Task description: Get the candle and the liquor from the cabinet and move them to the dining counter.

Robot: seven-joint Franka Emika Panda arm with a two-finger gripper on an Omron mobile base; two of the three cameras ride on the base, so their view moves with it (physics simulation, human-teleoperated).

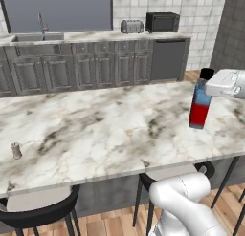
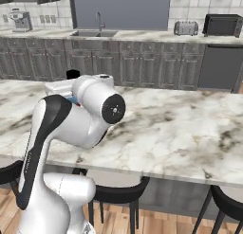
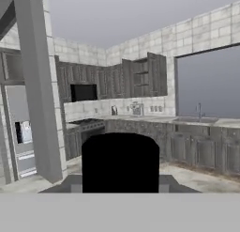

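The liquor [image 1: 200,104] is held upright by the gripper [image 1: 210,85], clamped near its black cap, its base still in the air above the dining counter [image 1: 110,130]. The candle [image 1: 16,150] is already stood far along the counter. The cabinet [image 3: 140,78], doors open, is shown in the hand view, where the cap is seen close up.

This is a home kitchen: a marble bench [image 1: 95,130] with black stools [image 1: 38,213], dark grey panelled cabinets [image 1: 95,70], a sink with a tap [image 1: 40,32], a toaster [image 1: 131,26], a toaster oven [image 1: 162,22] and white tiled walls [image 1: 201,25].
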